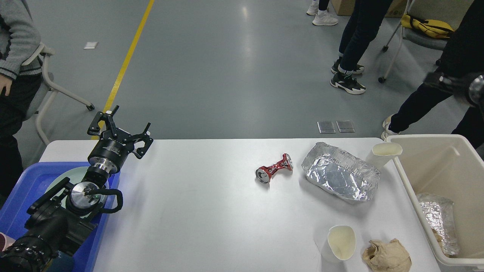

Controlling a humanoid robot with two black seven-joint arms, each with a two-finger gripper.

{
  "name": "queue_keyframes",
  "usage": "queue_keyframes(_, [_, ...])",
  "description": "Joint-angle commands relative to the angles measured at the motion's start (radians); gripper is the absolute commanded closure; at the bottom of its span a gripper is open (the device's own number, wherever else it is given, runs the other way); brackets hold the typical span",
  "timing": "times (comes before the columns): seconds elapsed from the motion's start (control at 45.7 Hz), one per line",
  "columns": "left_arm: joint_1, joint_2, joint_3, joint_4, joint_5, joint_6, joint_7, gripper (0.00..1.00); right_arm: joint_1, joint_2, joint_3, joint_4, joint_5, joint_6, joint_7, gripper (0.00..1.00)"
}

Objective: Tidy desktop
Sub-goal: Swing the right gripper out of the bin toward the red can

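Black jointed left arm (56, 223), silver joint caps, looped black cable (113, 198).

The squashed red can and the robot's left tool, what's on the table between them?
Nothing. In the head view, only bare white desktop stretches from the left tool to the crushed red can.

**Worktop with scattered litter**

White worktop (196, 211) bearing a crushed red can (274, 168), foil tray (340, 177), two paper cups and crumpled brown paper (386, 256). Left hand (120, 126), fingers spread, above blue tray (26, 189); cream bin (435, 151) at right.
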Motion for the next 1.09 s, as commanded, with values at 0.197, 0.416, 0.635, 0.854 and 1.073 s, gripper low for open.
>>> queue_keyframes(0.197, [0.0,0.0,-0.001,0.0,0.0,0.001,0.0,0.04,0.533,0.031,-0.015,0.912,-0.006,0.037,-0.017,0.0])
queue_keyframes(0.416, [0.0,0.0,-0.001,0.0,0.001,0.0,0.0,0.04,0.651,0.109,-0.065,1.284,-0.004,0.006,-0.109,0.0])
queue_keyframes(0.635, [0.0,0.0,0.0,0.0,0.001,0.0,0.0,0.04,0.634,0.131,-0.078,1.336,-0.007,-0.034,-0.11,0.0])
queue_keyframes(0.854, [0.0,0.0,-0.001,0.0,0.0,0.0,0.0,0.04,0.503,0.124,-0.075,1.247,0.005,-0.233,-0.11,0.0])
queue_keyframes(1.073, [0.0,0.001,-0.001,0.0,0.001,0.0,0.0,0.04,0.414,0.158,0.014,1.172,0.118,-0.255,-0.11,0.0])
